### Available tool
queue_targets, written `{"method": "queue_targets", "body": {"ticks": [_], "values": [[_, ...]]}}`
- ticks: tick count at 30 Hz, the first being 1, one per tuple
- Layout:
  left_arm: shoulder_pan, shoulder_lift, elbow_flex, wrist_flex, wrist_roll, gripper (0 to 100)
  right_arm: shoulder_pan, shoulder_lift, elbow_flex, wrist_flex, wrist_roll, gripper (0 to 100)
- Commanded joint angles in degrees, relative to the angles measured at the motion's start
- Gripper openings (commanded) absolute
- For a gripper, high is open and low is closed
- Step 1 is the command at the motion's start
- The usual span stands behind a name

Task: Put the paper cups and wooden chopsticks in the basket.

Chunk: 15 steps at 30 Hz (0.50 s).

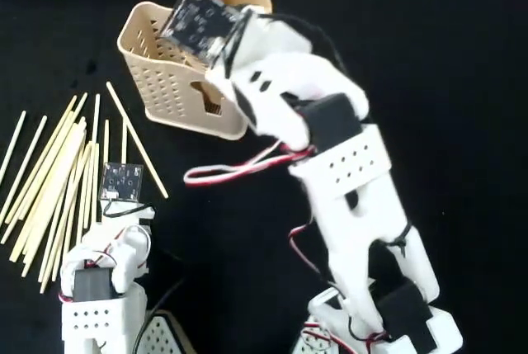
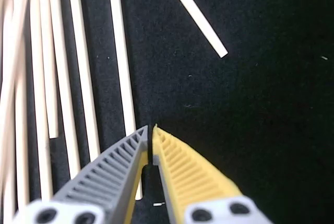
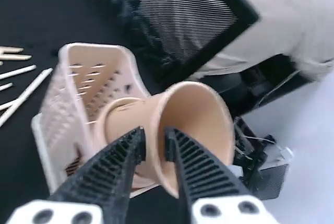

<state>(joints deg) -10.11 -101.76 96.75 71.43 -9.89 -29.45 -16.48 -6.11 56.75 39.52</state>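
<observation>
Right fingers (image 3: 121, 157) pinch the paper cup (image 3: 201, 112) rim at the basket (image 3: 61, 96).

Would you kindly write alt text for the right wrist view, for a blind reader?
The right gripper holds a paper cup by its wall, tipped sideways at the opening of the beige basket. Wooden chopsticks lie on the black table beside the basket.
</observation>
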Motion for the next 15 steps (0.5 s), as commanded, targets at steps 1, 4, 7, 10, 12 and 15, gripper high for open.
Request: {"method": "queue_targets", "body": {"ticks": [1,4,7,10,12,15], "values": [[0.4,-0.5,0.7,0.4,0.4,3,-0.9,-2.2,-0.2,1.8,-1.1,10.3],[0.4,-0.5,0.7,0.4,0.4,3,-0.8,-2.3,0.2,1.8,-3.3,10.3],[0.4,-0.5,0.7,0.4,0.4,3,-1.0,-2.3,0.0,1.1,-3.9,12.3],[0.4,-0.5,0.7,0.4,0.4,3,-1.0,-2.2,0.1,-1.6,-8.4,14.0],[0.4,-0.5,0.7,0.4,0.4,3,-1.4,-2.0,0.5,-3.3,-9.5,13.9],[0.4,-0.5,0.7,0.4,0.4,3,-4.3,0.5,0.5,-5.3,-12.8,13.8]]}}
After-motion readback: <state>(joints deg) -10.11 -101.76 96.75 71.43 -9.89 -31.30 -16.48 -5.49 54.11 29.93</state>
